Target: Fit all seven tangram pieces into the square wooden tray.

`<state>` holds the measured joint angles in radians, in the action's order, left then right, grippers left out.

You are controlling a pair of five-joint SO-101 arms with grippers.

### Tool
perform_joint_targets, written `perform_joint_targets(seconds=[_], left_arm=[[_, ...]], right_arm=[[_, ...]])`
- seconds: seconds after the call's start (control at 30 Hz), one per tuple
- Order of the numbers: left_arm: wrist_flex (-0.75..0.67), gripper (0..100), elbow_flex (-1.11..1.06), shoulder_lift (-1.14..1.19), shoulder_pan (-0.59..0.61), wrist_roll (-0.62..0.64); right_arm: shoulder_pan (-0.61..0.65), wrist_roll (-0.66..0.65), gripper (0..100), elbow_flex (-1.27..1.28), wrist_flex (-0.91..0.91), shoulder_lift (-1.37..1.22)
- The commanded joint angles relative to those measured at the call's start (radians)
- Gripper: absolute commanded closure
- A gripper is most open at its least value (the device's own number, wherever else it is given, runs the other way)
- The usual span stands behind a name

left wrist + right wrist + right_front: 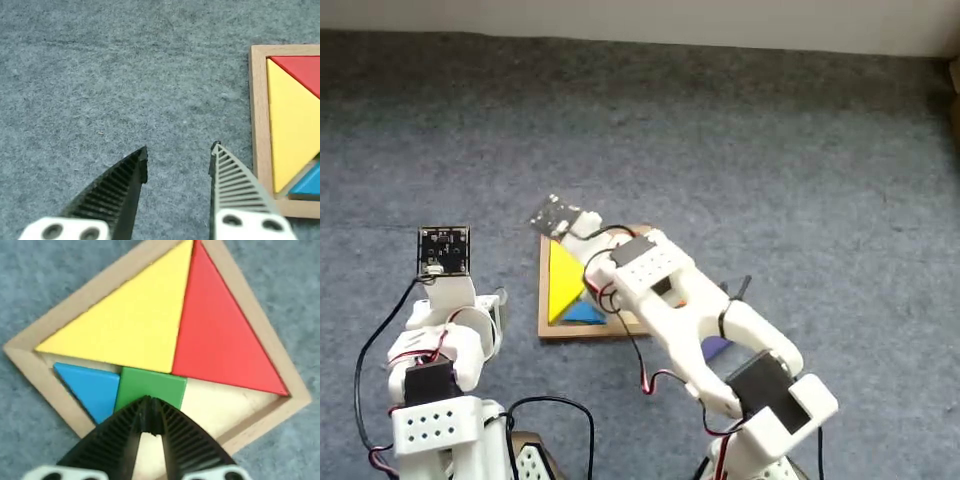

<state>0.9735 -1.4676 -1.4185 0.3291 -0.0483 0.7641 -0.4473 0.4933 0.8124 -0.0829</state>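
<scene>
The square wooden tray (542,300) lies flat on the carpet just left of centre in the high view. A large yellow triangle (563,280) fills its left side and a small blue triangle (585,313) sits at its lower edge. A large red triangle (220,340) lies edge to edge with the yellow, a green square (155,381) sits against both, touching the blue, and bare tray floor shows beside the green. A purple piece (717,347) lies on the carpet at the tray's lower right, partly hidden.
</scene>
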Motion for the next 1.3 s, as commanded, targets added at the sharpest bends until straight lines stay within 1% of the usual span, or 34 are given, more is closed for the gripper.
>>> perform_joint_targets(seconds=[0.0, 0.17, 0.27, 0.43, 0.53, 0.63, 0.77, 0.87, 0.93, 1.1, 1.27], left_arm=[[-0.014, 79, 0.004, -0.012, 0.015, -0.009], [-0.014, 79, 0.004, -0.012, 0.015, -0.009], [-0.014, 79, 0.004, -0.012, 0.015, -0.009], [-0.015, 79, 0.004, -0.012, 0.015, -0.009], [-0.015, 79, 0.004, -0.012, 0.015, -0.009], [-0.015, 79, 0.004, -0.012, 0.015, -0.009], [-0.015, 79, 0.004, -0.012, 0.015, -0.009], [-0.015, 79, 0.004, -0.012, 0.015, -0.009], [-0.015, 79, 0.004, -0.012, 0.015, -0.009], [-0.017, 79, 0.004, -0.012, 0.015, -0.009], [-0.017, 79, 0.004, -0.012, 0.015, -0.009]], right_arm=[[0.091, -0.003, 99.1, -0.001, -0.004, -0.008], [0.108, 0.000, 99.1, -0.004, 0.004, -0.005], [0.085, 0.021, 99.3, -0.012, 0.082, 0.001], [0.068, 0.025, 99.3, -0.041, 0.170, 0.180], [0.019, 0.025, 99.3, 0.030, 0.193, 0.343], [-0.059, 0.025, 99.3, 0.114, 0.191, 0.479], [-0.174, 0.025, 99.3, 0.199, 0.191, 0.570], [-0.239, 0.020, 99.3, 0.252, 0.180, 0.568], [-0.265, 0.021, 99.3, 0.297, 0.139, 0.555], [-0.314, 0.020, 99.3, 0.387, 0.021, 0.509], [-0.346, 0.018, 99.3, 0.398, 0.004, 0.415]])
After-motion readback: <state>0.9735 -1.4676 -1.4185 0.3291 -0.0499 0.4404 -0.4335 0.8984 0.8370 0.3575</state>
